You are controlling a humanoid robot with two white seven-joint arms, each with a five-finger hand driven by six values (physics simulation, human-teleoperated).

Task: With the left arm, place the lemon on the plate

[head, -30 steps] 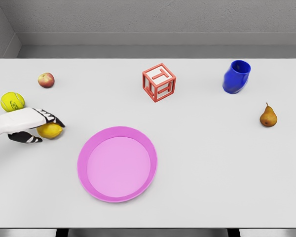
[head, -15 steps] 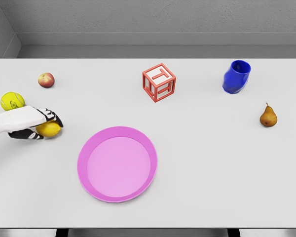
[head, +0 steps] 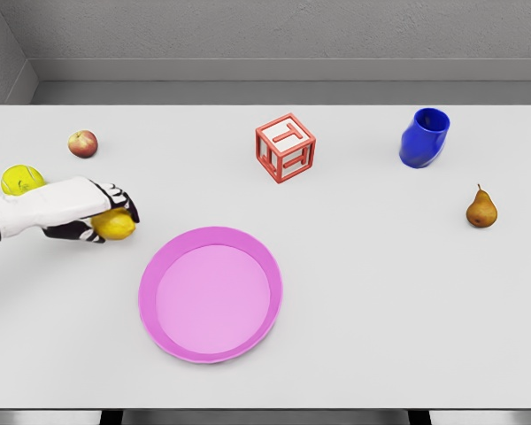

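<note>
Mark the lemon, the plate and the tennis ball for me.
lemon (head: 118, 226), head view, exposed yellow end.
plate (head: 156, 266), head view, left pink rim.
tennis ball (head: 18, 178), head view, visible upper surface.

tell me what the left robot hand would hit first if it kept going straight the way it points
Probably nothing nearby: the left robot hand, shut on the lemon, points right along the table, passing just behind the pink plate rim. Depth is unclear, so it might clip that rim.

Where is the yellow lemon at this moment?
In the head view, the yellow lemon is at the table's left side, grasped in the left hand, between the yellow tennis ball and the round pink plate.
</note>
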